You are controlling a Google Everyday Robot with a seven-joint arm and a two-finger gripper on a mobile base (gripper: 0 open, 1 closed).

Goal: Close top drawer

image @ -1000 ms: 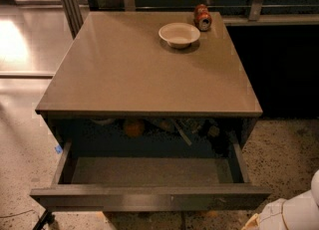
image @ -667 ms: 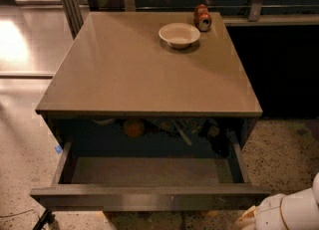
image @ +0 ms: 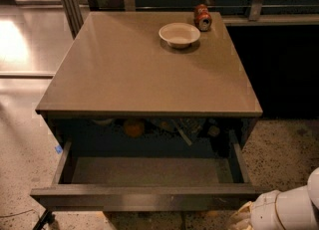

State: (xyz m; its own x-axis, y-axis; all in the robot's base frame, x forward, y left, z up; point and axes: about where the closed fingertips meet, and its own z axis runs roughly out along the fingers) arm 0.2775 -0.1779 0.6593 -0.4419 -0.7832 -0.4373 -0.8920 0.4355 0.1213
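Okay, the top drawer (image: 144, 197) is hanging wide open, pulled well out from under the cabinet top (image: 139, 69), its flat front facing me low in the view. So nothing of the close is done yet as I read it: the whole push is left.

My gripper (image: 244, 216) is down at the right end of the drawer front, just beside that corner and a little below it, on the end of the white arm (image: 289, 209). Only a pale tan bit of it shows at the edge of the view, so I cannot tell whether it is released or clenched, and I can't say if it is touching the front or just off it. My call: it needs to get square against the front panel before any shove.

The forward part of the drawer floor shows bare. Deep at the back of the drawer, in shadow under the top, there's clutter, including an orange round thing (image: 133, 128); too dark to name the rest. Nothing seems to poke above the drawer sides, so I'd judge the travel free.

Up beyond the drawer, on the cabinet top's far side, sit a white bowl (image: 179, 34) and a red can (image: 202, 17), touching nothing I need.
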